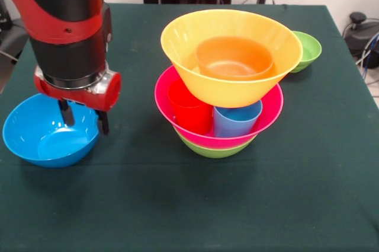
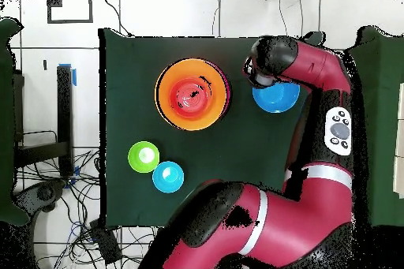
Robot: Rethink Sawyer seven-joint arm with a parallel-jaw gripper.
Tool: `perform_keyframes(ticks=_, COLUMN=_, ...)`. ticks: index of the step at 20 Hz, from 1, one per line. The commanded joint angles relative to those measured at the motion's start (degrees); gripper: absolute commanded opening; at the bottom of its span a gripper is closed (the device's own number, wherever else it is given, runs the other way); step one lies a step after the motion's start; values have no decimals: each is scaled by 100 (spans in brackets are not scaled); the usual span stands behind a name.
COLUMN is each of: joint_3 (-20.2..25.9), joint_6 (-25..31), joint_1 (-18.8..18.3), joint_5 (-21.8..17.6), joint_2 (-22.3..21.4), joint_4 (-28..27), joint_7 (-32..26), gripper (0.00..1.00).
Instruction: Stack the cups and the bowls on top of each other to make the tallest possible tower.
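On the desk (image 1: 177,204), seen from the front, we log the tower (image 1: 228,86) slightly right of centre. A green bowl (image 1: 214,150) sits at its base with the pink bowl (image 1: 267,112) nested on it. Inside the pink bowl we see the red cup (image 1: 189,109) and the light blue cup (image 1: 235,120) standing side by side. The yellow-orange bowl (image 1: 237,89) rests on top of them, and a small orange bowl (image 1: 234,57) lies inside it. A small green bowl (image 1: 308,50) sits behind the tower to the right, partly hidden. From overhead we also note a small blue bowl (image 2: 168,176) just beside that green one. At front-view left the hand (image 1: 84,120) hangs over the medium blue bowl (image 1: 41,139), its two dark fingers (image 1: 67,113) apart, gripping nothing, tips at the bowl's right rim.
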Motion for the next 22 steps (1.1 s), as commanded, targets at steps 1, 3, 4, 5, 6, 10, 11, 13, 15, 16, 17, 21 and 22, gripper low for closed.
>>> perform_keyframes(ticks=1, joint_3=570, joint_6=-468, joint_1=112, joint_5=44, joint_2=309, joint_4=-35, joint_7=274, gripper=100)
perform_keyframes(ticks=3, joint_3=469, joint_6=-645, joint_1=148, joint_5=-69, joint_2=382, joint_4=-75, joint_7=256, gripper=100)
perform_keyframes(ticks=4, joint_3=412, joint_6=-684, joint_1=165, joint_5=-128, joint_2=381, joint_4=-39, joint_7=224, gripper=100)
perform_keyframes(ticks=5, joint_3=409, joint_6=-616, joint_1=167, joint_5=-152, joint_2=461, joint_4=-137, joint_7=152, gripper=100)
perform_keyframes(ticks=6, joint_3=412, joint_6=-663, joint_1=161, joint_5=-170, joint_2=479, joint_4=-111, joint_7=107, gripper=100)
perform_keyframes(ticks=10, joint_3=309, joint_6=-758, joint_1=190, joint_5=-283, joint_2=472, joint_4=-101, joint_7=12, gripper=100)
perform_keyframes(ticks=11, joint_3=291, joint_6=-780, joint_1=189, joint_5=-297, joint_2=463, joint_4=-92, joint_7=-6, gripper=100)
perform_keyframes(ticks=13, joint_3=277, joint_6=-762, joint_1=184, joint_5=-306, joint_2=488, joint_4=-91, joint_7=-58, gripper=100)
perform_keyframes(ticks=15, joint_3=294, joint_6=-778, joint_1=165, joint_5=-285, joint_2=562, joint_4=-42, joint_7=-66, gripper=100)
perform_keyframes(ticks=16, joint_3=320, joint_6=-747, joint_1=148, joint_5=-249, joint_2=627, joint_4=-41, joint_7=-59, gripper=100)
perform_keyframes(ticks=17, joint_3=341, joint_6=-735, joint_1=136, joint_5=-216, joint_2=658, joint_4=-1, joint_7=-39, gripper=100)
perform_keyframes(ticks=21, joint_3=339, joint_6=-849, joint_1=156, joint_5=-177, joint_2=706, joint_4=78, joint_7=89, gripper=100)
perform_keyframes(ticks=22, joint_3=337, joint_6=-843, joint_1=157, joint_5=-170, joint_2=715, joint_4=73, joint_7=99, gripper=100)
